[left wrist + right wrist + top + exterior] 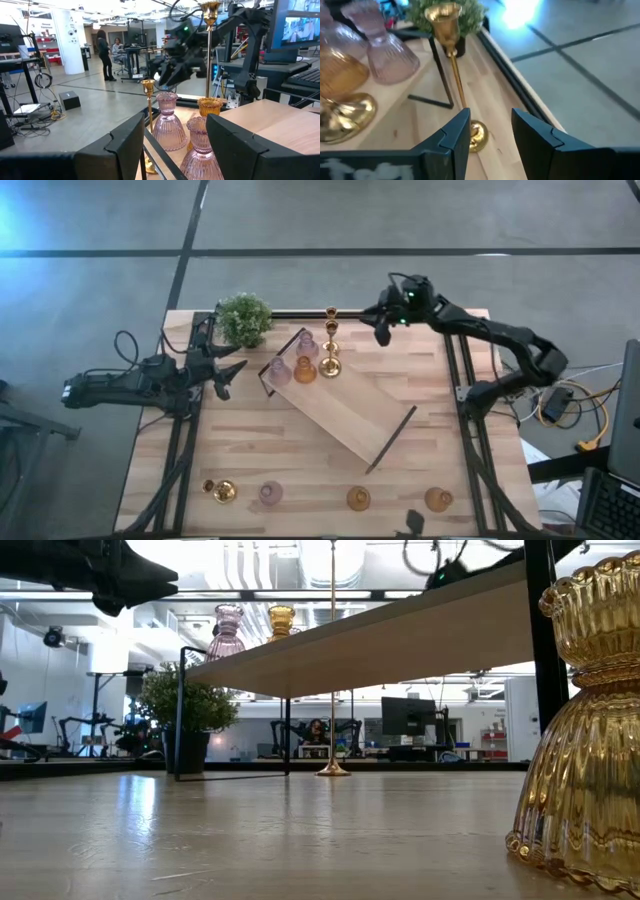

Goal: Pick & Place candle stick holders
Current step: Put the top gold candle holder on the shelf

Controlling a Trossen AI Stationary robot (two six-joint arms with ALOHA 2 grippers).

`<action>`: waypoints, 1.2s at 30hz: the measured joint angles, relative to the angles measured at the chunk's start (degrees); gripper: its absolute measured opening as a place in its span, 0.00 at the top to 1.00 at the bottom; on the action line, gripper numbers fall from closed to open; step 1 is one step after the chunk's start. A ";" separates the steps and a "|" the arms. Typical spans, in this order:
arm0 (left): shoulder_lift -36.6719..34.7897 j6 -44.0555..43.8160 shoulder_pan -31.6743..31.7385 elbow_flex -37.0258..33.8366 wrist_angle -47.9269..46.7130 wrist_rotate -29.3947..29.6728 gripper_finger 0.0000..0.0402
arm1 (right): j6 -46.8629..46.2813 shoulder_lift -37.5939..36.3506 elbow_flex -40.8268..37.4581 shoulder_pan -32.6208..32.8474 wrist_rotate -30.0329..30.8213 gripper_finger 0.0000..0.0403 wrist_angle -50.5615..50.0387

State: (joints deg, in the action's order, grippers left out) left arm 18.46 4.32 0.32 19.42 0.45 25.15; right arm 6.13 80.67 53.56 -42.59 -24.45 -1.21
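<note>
In the high view, the left pincer [228, 372] sits at the left-centre of the frame, over the wooden worktop [420, 380], its fingers [235, 145] spread with nothing between them. Just above it, at the upper left of the worktop, stands one green potted plant [244, 319]. To the right, a long light-wood raised shelf with black legs lies diagonally across the middle. On its upper-left end are four holders: two pale pink glass holders [281, 371], one amber glass holder [305, 370] and one gold holder on the shelf [329, 363]. Just above that, off the shelf near the worktop's far edge, one tall gold candlestick [331, 314] stands upright. The right pincer [381, 320] hovers at the upper centre-right, beside that candlestick, fingers apart and gripping nothing. Along the bottom of the frame, left to right, stand four more holders: gold front holder [222, 491], pink front holder [270, 494], amber front holder [358, 499] and far-right amber holder [438, 499].
</note>
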 joint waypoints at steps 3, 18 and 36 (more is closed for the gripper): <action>0.00 0.02 0.01 0.00 -0.02 0.01 0.46 | 1.43 4.65 2.57 0.09 -0.37 0.66 -0.35; 0.00 0.33 0.01 0.00 -0.11 0.01 0.46 | 3.08 16.31 10.63 2.33 -7.21 0.51 -1.45; 0.00 0.42 -0.01 0.00 -0.10 -0.01 0.46 | 3.26 18.86 14.50 5.51 -7.52 0.51 0.38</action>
State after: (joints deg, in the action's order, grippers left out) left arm 18.46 4.74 0.32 19.42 0.35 25.15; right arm 9.39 99.53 68.06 -37.08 -31.97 -0.83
